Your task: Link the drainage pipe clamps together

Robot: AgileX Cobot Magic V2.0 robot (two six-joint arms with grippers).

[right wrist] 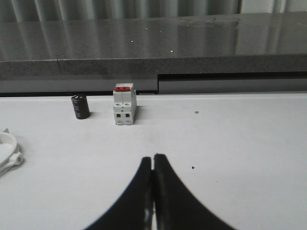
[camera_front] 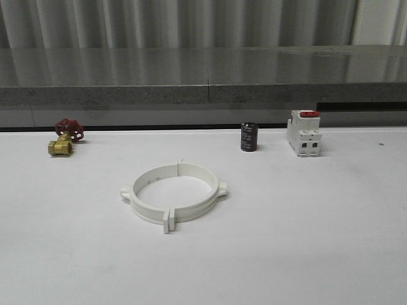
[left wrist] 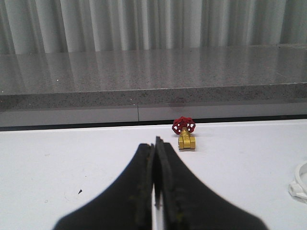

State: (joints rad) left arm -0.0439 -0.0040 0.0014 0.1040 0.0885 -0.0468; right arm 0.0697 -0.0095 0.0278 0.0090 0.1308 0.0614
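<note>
The two white drainage pipe clamps (camera_front: 173,192) lie on the white table as one wide ring, their holed end tabs meeting at the front and at the back. An edge of that ring (left wrist: 300,184) shows in the left wrist view, and another edge (right wrist: 8,151) in the right wrist view. My left gripper (left wrist: 154,143) is shut with nothing between its black fingers, above bare table and apart from the ring. My right gripper (right wrist: 153,158) is shut and empty too, over bare table to the ring's right.
A brass valve with a red handwheel (camera_front: 63,138) sits at the back left. A black cylinder (camera_front: 248,136) and a white blocky switch with a red top (camera_front: 303,132) stand at the back right. A grey stone ledge (camera_front: 203,82) runs behind the table.
</note>
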